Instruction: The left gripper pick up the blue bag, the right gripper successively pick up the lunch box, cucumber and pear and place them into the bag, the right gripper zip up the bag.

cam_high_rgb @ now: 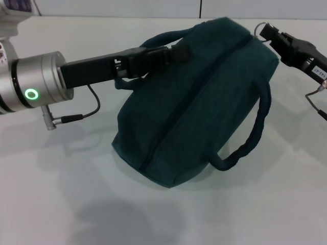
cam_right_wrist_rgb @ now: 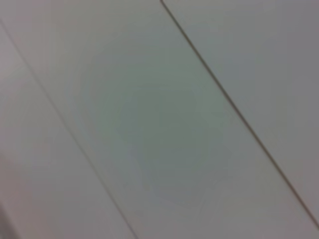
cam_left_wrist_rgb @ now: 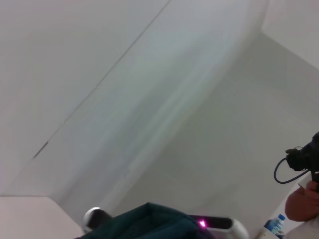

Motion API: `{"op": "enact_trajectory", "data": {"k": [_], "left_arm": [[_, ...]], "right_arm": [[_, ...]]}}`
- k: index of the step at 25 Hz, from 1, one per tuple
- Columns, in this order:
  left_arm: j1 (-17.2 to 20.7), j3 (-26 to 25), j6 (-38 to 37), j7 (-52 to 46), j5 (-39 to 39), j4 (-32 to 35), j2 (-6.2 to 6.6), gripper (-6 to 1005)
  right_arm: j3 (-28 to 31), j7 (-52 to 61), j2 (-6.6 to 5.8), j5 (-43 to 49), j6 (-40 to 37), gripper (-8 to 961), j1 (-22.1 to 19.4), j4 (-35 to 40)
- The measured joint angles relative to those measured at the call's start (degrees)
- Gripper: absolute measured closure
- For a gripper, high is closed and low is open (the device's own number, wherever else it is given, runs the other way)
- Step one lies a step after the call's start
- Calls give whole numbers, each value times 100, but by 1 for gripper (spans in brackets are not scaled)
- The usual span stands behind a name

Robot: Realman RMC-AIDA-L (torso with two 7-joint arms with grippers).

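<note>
As the head view shows, the blue bag (cam_high_rgb: 196,104) sits on the white bench (cam_high_rgb: 61,204) with its zip seam running closed along the top, so the packing and zipping appear essentially done. None of the lunch box, cucumber or pear is visible outside the bag; presumably they lie inside it. The left tool (cam_high_rgb: 176,53) reaches past the bag's far-left handle and is closed on the fabric, holding the bag. The right tool (cam_high_rgb: 271,31) sits at the bag's far-right end, its tip at the ring zip pull (cam_high_rgb: 261,25); whether its fingers are clamped on the ring or parted cannot be told. What seems to remain is only releasing the pull and the fabric.

The left wrist view shows a strip of the bag's fabric (cam_left_wrist_rgb: 149,224) at the frame's lower edge, blank wall beyond.

The right wrist view shows only pale panelled surface, none of the task's things.
</note>
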State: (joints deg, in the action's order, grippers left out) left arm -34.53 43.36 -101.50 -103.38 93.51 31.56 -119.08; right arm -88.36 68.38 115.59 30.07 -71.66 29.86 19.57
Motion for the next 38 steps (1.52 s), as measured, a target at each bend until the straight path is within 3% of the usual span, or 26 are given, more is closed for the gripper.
{"op": "enact_trajectory", "data": {"k": [10,15,27,31,38], "left_arm": [[-162,20,201,20,-4,-33,-38,939],[-238,35,383,20,-4,-79,-55,938],[-736,631,1492,287,-30,-823,-89,935],[-756,745,1985,333,-73,-876,-102,934],[-745,835,2268,336,-118,-887,-97,932]], "right_arm": [[23,-42,-55,15,-411,830,-69,-155],[93,-124,-153,0,-435,607,-333,-230],[875,-182,-407,15,-604,373,-1189,-259],[996,-190,-413,17,-724,184,-1311,-270],[982,-193,-368,17,-742,184,-1294,-270]]}}
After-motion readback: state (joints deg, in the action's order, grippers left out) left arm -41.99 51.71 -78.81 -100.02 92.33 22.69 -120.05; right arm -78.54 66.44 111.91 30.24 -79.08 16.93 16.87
